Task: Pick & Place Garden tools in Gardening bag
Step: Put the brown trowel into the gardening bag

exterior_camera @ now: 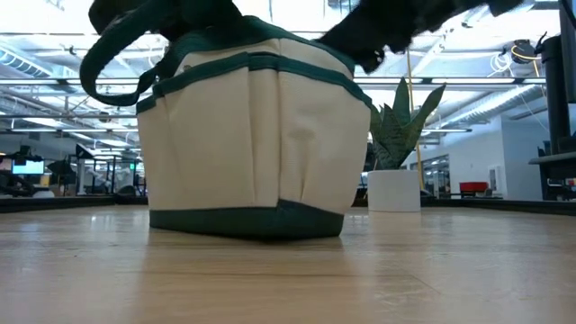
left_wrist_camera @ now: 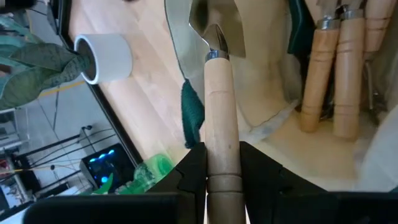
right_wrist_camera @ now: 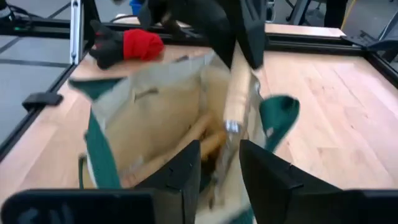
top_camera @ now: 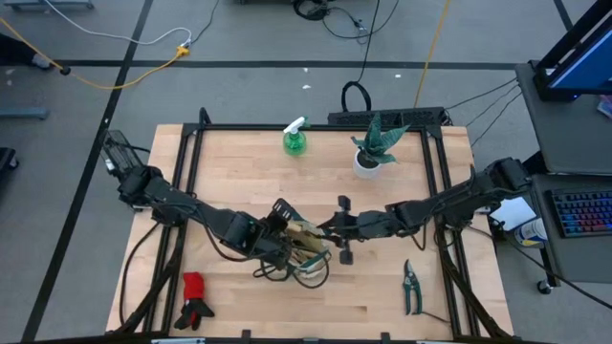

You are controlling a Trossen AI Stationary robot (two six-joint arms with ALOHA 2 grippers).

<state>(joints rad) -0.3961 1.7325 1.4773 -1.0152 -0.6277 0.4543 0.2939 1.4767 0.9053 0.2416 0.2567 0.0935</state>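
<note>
Trowel going into the bag

The left gripper (left_wrist_camera: 222, 171) pinches a trowel (left_wrist_camera: 219, 106) over the bag (top_camera: 304, 250); the right gripper (right_wrist_camera: 219, 163) is closing beside it, the bag's inside mostly hidden.

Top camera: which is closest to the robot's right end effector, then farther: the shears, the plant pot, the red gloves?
From the right end effector:
1. Plant pot, at the back.
2. Shears, near the table's front right.
3. Gloves, front left, clearly farthest.

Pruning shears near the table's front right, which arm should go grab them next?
Probably the right. The pruning shears lie on its side, and the right pincer is partly open beside the gardening bag. The left pincer is busy, shut on a wooden-handled tool.
</note>
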